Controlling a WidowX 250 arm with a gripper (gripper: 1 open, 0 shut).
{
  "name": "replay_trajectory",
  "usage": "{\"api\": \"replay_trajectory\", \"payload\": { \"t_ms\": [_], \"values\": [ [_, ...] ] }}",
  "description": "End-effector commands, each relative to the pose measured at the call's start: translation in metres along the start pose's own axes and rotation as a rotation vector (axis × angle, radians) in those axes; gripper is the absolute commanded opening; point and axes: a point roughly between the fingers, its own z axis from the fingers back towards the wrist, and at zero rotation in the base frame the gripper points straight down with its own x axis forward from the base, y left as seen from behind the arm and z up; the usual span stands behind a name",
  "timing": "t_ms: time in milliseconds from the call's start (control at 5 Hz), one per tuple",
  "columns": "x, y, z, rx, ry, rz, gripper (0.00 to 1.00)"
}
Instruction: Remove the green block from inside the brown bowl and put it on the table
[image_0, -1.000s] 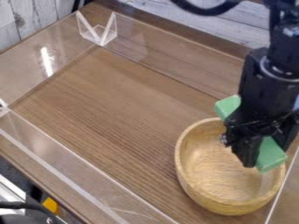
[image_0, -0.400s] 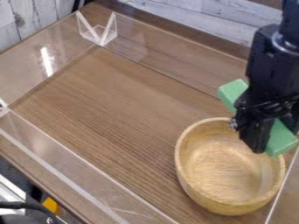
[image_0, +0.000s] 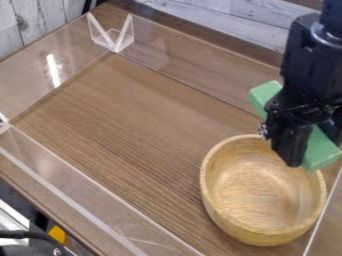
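The green block (image_0: 271, 96) is a bright green bar hanging in the air above the far right rim of the brown bowl (image_0: 227, 195). My black gripper (image_0: 293, 150) points straight down and is shut on the green block's middle, so only the bar's two ends (image_0: 322, 155) show on either side of the fingers. The bowl is a round tan wooden dish at the lower right of the table (image_0: 147, 120), and its inside looks bare.
Clear acrylic walls (image_0: 60, 60) edge the tabletop on the left, at the back and along the front. A folded clear piece (image_0: 110, 33) stands at the back corner. Wood-grain surface spreads left of the bowl.
My gripper has risen with the green block, which went from over the bowl to a little higher. The bowl has stayed in place.
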Motion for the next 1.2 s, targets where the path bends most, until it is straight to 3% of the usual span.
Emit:
{"api": "replay_trajectory", "payload": {
  "t_ms": [0, 200, 600, 1000],
  "values": [
    [0.009, -0.005, 0.021, -0.073, -0.008, -0.095, 0.00],
    [0.015, -0.003, 0.023, -0.068, -0.008, -0.199, 0.00],
    [0.015, -0.011, -0.001, -0.062, -0.016, -0.205, 0.00],
    [0.042, -0.006, -0.021, -0.054, -0.019, -0.287, 0.00]
  ]
}}
